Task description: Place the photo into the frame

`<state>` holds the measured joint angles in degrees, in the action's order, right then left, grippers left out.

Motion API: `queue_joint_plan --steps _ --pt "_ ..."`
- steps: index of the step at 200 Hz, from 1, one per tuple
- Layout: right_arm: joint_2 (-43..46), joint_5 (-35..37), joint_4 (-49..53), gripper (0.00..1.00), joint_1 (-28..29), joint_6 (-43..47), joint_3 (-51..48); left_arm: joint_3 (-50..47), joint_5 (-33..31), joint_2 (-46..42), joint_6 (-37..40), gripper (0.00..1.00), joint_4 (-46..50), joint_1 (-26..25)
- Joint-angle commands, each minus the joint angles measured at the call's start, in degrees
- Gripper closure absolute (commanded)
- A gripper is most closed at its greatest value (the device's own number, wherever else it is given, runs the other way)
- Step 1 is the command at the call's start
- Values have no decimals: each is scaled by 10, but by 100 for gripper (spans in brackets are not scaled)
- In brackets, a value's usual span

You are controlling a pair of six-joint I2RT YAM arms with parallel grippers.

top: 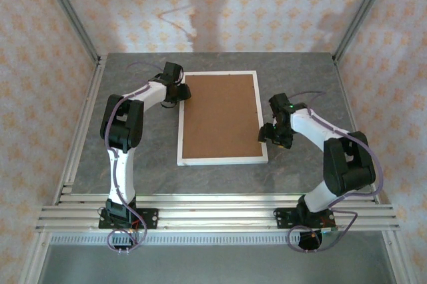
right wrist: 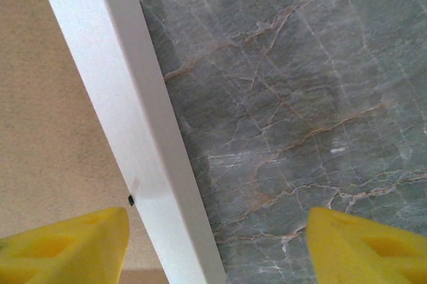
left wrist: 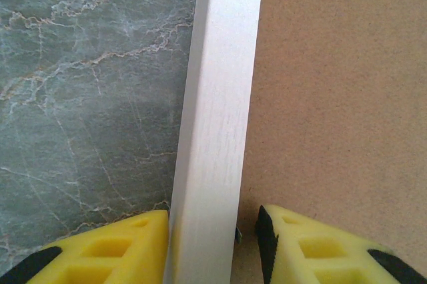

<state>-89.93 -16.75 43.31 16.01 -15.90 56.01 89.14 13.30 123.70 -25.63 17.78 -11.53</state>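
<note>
top view: the frame (top: 222,160) lies flat mid-bench (top: 220,181), brown backing board (top: 220,114) up. the left pincer (top: 181,91) sits at its upper left rail, the right pincer (top: 268,134) at its right rail.

left wrist: the yellow fingers (left wrist: 127,244) straddle the white rail closely; i cannot tell whether they pinch it.

right wrist: the pincer is spread wide across the rail, touching nothing.
</note>
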Motion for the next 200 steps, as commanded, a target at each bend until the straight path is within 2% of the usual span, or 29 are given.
queue_joint_plan --steps 1,84,134,163,200 --pt "-13 32 9 29 6 -7 -10 -6 17 -3 2 59 67 -11" --pt "-102 -34 -58 29 23 -4 -27 -11 19 -6 -1 59 64 -13" --pt "-190 -33 -10 29 63 32 32 -9 19 -6 -4 59 63 -19" --pt "-164 -19 11 29 64 43 48 -10 17 -8 -5 59 64 -20" --pt "-78 18 56 29 43 59 92 -3 7 -17 3 57 74 -20"
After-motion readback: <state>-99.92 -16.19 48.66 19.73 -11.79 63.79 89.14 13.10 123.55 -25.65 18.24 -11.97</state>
